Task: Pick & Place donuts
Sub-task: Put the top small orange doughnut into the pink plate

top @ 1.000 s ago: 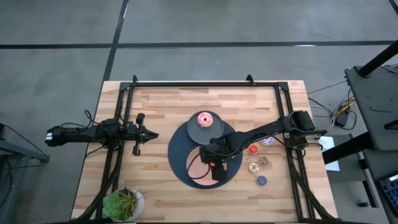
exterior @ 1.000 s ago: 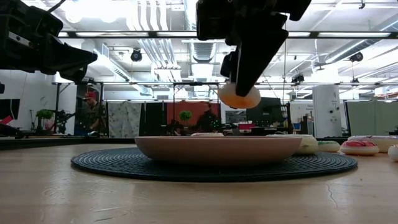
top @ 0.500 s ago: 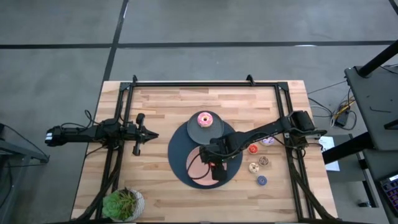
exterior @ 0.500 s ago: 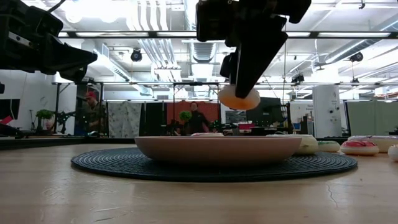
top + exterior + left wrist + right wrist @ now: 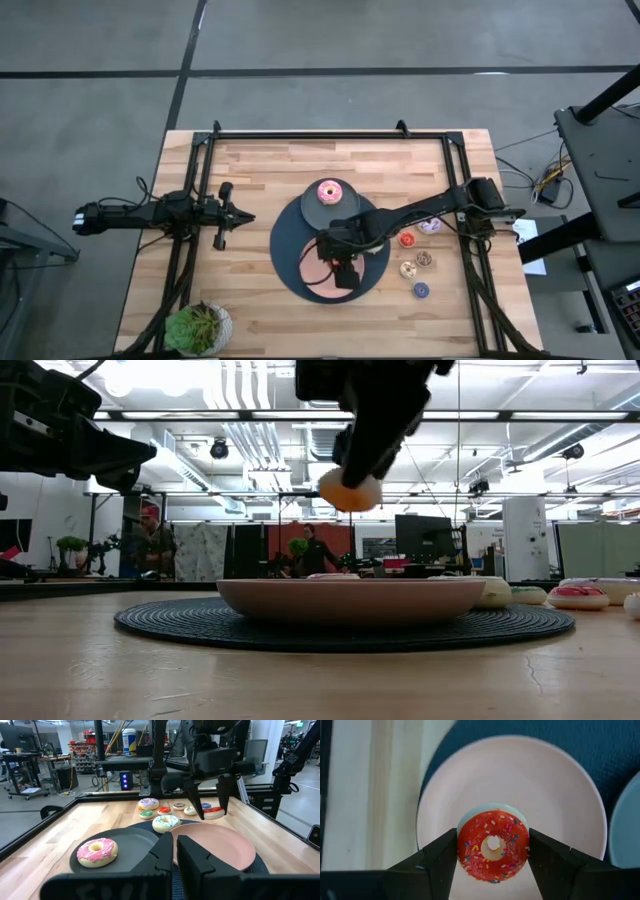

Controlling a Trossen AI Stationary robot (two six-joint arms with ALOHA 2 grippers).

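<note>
Red donut [image 5: 492, 845] clamped in right gripper [image 5: 492, 851], raised above pink plate [image 5: 560, 805].
Left gripper [image 5: 240, 217] well off the pink plate, fingers nearly closed, empty.

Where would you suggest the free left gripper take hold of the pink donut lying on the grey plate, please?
Probably across the ring's outer edge, coming straight down. The pink donut lies flat, hole up, on the grey plate, so its rounded sides offer two opposite faces. That is how the right gripper holds the red donut above the pink plate. The left gripper waits at the table's left.
</note>
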